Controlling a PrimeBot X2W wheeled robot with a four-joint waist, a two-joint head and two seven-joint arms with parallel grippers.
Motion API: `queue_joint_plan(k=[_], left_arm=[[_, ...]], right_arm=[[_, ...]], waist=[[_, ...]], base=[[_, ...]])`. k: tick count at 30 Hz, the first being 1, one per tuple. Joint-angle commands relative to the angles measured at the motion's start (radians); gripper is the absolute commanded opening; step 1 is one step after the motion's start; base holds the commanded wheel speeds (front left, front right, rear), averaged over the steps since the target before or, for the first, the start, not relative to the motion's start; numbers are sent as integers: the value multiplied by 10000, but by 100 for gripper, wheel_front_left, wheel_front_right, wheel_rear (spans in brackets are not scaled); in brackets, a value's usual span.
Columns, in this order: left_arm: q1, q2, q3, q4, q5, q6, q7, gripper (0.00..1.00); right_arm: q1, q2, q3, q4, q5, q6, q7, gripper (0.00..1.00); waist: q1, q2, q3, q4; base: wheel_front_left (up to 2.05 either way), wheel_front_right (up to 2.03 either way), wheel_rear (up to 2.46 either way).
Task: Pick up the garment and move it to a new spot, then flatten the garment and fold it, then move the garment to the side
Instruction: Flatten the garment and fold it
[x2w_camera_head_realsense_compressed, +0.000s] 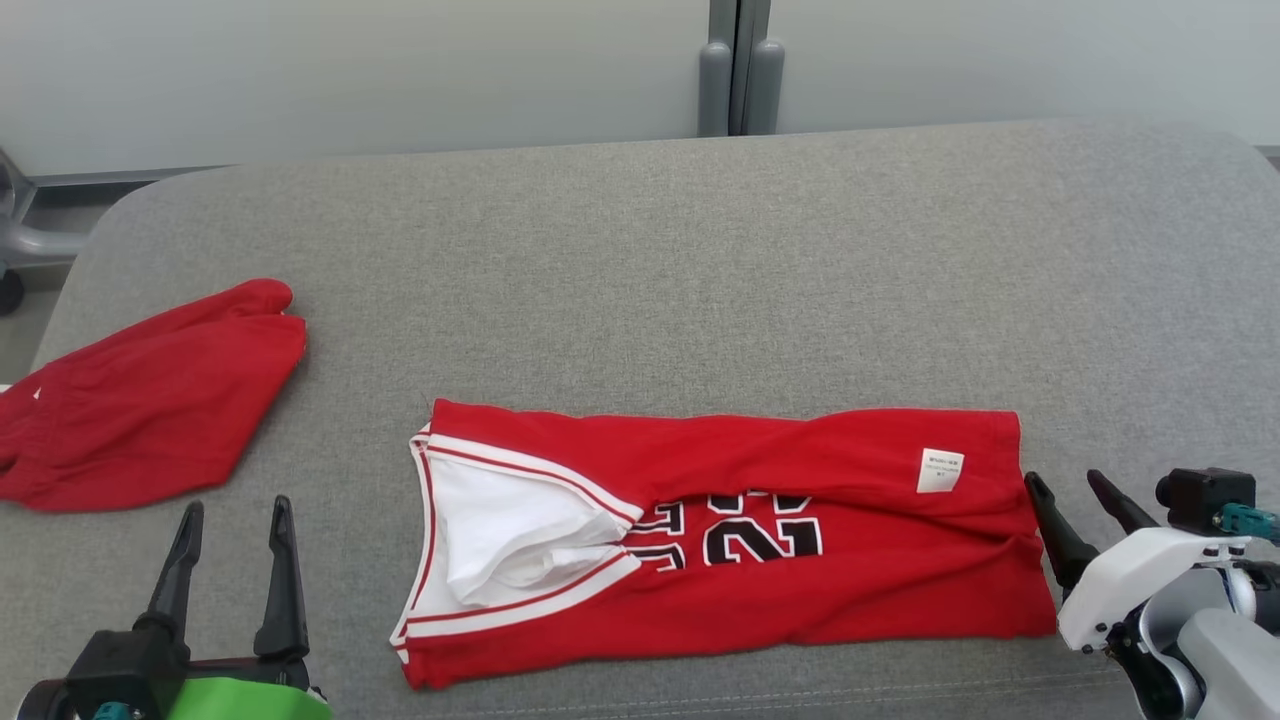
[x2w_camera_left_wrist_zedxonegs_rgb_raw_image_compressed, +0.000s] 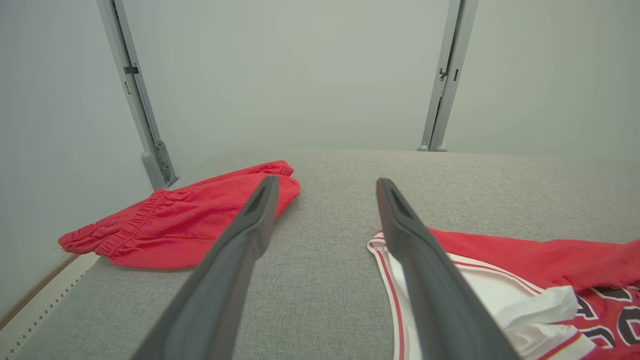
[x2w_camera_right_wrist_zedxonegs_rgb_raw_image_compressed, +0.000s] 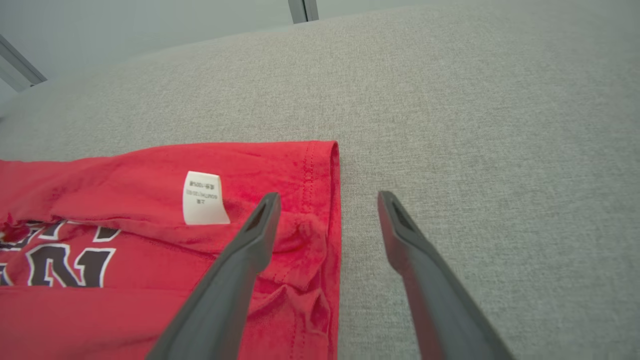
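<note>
The garment (x2w_camera_head_realsense_compressed: 720, 540) is a red jersey with white trim and black numbers, folded lengthwise into a long band on the grey cushion (x2w_camera_head_realsense_compressed: 640, 260). Its white-lined armhole end (x2w_camera_left_wrist_zedxonegs_rgb_raw_image_compressed: 500, 300) points left and its hem with a white label (x2w_camera_right_wrist_zedxonegs_rgb_raw_image_compressed: 202, 197) points right. My left gripper (x2w_camera_head_realsense_compressed: 235, 515) stands open at the lower left, apart from the jersey's left end, with nothing between its fingers. My right gripper (x2w_camera_head_realsense_compressed: 1075, 495) is open just off the hem; in the right wrist view its left finger (x2w_camera_right_wrist_zedxonegs_rgb_raw_image_compressed: 250, 240) hangs over the hem corner and the other over bare cushion.
A second red garment, shorts with an elastic waistband (x2w_camera_head_realsense_compressed: 150, 400), lies crumpled at the cushion's left edge (x2w_camera_left_wrist_zedxonegs_rgb_raw_image_compressed: 175, 225). Pale wall panels with grey metal posts (x2w_camera_head_realsense_compressed: 738, 65) stand behind the cushion. Bare grey fabric stretches behind and right of the jersey.
</note>
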Motion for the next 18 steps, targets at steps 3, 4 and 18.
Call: queue_joint_plan(k=[3, 4, 18], left_arm=[[186, -38, 34, 110, 159, -31, -29, 100], [210, -50, 30, 193, 196, -36, -28, 100], [-8, -191, 357, 458, 605, 55, -29, 100]], right_arm=[[-152, 141, 154, 329, 12, -4, -19, 100], [-186, 173, 233, 470, 39, -4, -18, 100], [-1128, 771, 923, 2274, 327, -4, 258, 100]], waist=[[0, -1, -129, 43], [0, -1, -158, 53], [0, -1, -258, 143]], base=[[0, 0, 0], [0, 0, 0], [0, 0, 0]])
